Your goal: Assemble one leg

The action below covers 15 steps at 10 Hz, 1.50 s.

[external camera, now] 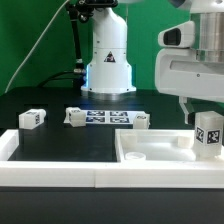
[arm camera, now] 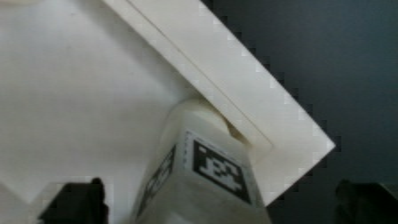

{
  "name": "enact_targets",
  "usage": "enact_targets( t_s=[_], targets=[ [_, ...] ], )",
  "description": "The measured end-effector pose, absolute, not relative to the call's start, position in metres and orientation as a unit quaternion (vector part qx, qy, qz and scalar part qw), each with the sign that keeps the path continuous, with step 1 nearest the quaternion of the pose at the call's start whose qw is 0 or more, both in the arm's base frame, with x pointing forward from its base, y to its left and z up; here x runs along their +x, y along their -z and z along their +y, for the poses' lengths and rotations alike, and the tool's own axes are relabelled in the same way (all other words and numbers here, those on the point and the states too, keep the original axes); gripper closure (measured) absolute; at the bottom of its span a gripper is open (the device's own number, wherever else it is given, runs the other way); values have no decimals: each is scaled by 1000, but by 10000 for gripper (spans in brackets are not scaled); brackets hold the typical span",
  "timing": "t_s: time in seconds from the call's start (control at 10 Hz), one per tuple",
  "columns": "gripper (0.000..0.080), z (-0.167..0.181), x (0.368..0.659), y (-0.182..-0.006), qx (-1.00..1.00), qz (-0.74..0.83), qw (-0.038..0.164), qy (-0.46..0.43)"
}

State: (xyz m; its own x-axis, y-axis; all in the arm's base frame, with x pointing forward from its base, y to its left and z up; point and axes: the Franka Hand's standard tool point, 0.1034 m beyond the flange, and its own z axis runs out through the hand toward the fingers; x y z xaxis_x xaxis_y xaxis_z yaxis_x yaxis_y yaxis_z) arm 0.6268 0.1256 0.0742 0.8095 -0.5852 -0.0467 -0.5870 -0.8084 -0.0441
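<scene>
The jaws of the gripper point(external camera: 207, 118) stand wide apart and released, with one leg point(external camera: 208, 135) between them; the fingers point(arm camera: 79, 198) do not press it in the wrist view. This leg point(arm camera: 210, 165) stands upright on the large white panel point(external camera: 150, 152), at the panel's corner nearest the exterior view's right. The panel lies at the front edge of the black table point(external camera: 60, 142). Three more legs lie apart on the table: one point(external camera: 31, 118) toward the exterior view's left, one point(external camera: 75, 117) beside the marker board point(external camera: 105, 118), one point(external camera: 141, 122) behind the panel.
</scene>
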Motion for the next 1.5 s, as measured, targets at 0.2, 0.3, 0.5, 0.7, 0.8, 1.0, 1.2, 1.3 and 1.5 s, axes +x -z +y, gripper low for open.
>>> enact_targets(
  t_s=[0.2, 0.3, 0.5, 0.7, 0.8, 1.0, 1.2, 1.3, 1.5],
  targets=[
    [151, 121, 627, -73, -979, 200, 29, -13],
    [151, 120, 627, -73, -988, 149, 29, -11],
    [151, 120, 627, -72, -997, 72, 30, -9],
    [151, 118, 628, -73, -998, -48, 27, -5],
    [151, 117, 629, -73, -997, -78, 27, -4],
    [308, 117, 629, -73, -997, -77, 27, -4],
    [458, 117, 629, -73, -997, -77, 27, -4],
    [511, 117, 629, -73, -997, -76, 27, -4],
    [511, 117, 629, -73, -998, -61, 27, -4]
  ],
)
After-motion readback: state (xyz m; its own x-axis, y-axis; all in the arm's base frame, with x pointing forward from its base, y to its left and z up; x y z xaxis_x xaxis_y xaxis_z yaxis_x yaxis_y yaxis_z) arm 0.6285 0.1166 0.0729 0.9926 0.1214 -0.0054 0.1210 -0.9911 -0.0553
